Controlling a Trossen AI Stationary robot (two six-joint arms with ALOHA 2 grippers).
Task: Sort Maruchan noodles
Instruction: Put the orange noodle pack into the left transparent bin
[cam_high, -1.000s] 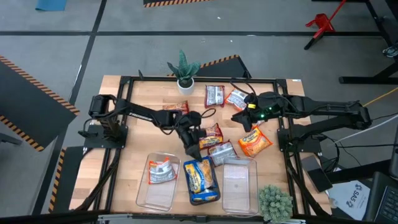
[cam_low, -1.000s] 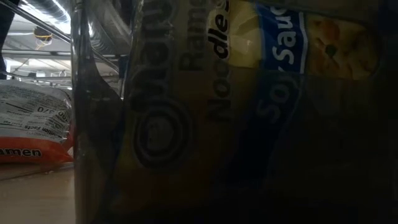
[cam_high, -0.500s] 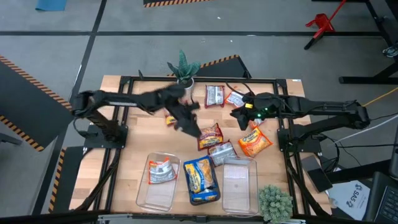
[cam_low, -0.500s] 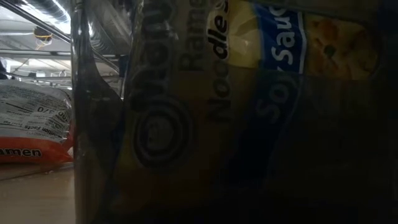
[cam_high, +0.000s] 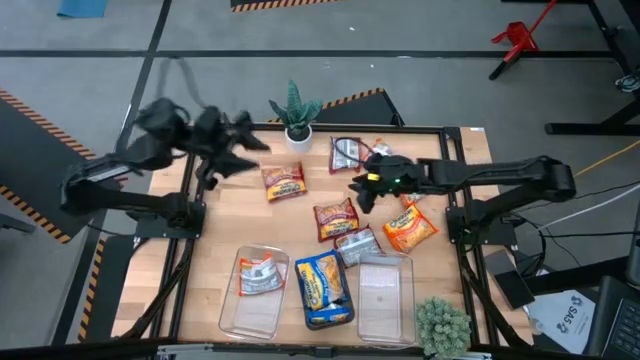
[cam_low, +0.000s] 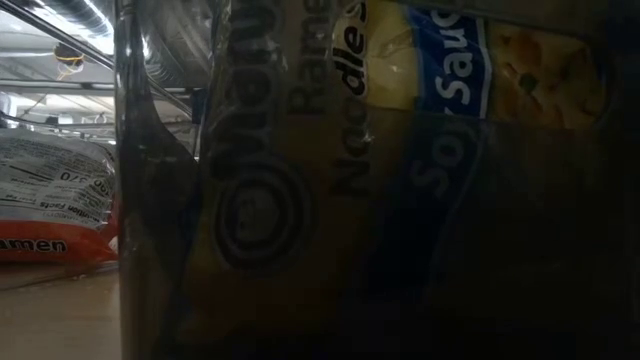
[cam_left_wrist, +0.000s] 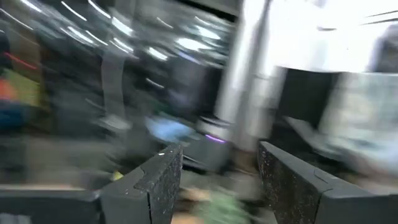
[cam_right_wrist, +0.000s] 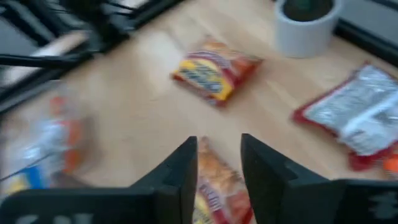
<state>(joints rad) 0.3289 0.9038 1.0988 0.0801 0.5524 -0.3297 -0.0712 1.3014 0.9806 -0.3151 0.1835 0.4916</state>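
Note:
Several Maruchan noodle packets lie flat on the wooden table: an orange one (cam_high: 283, 181) (cam_right_wrist: 214, 67), an orange one (cam_high: 336, 217) at mid-table, a silver one (cam_high: 357, 243), an orange one (cam_high: 410, 228) and a red-and-silver one (cam_high: 345, 152) (cam_right_wrist: 364, 118). A red-and-silver packet (cam_high: 262, 275) lies in the left clear bin (cam_high: 232, 308). A blue-and-yellow packet (cam_high: 322, 290) (cam_low: 400, 150) fills the middle bin. My right gripper (cam_high: 360, 190) (cam_right_wrist: 219, 168) hovers over the mid-table orange packet (cam_right_wrist: 217, 183), fingers slightly apart, nothing between them. My left gripper (cam_high: 245, 135) (cam_left_wrist: 217, 180) is raised high at the far left, open and empty.
An empty clear bin (cam_high: 385, 295) stands at the near right beside the other two. A potted plant in a white pot (cam_high: 297, 128) (cam_right_wrist: 308, 25) stands at the far edge, and a second plant (cam_high: 440, 325) at the near right corner. A black frame rims the table.
My left gripper has risen from low over the packets beside the bins and swung up and away toward the table's far left corner, rolling as it went. My right gripper has moved toward the table's left and down, toward the mid-table orange packet.

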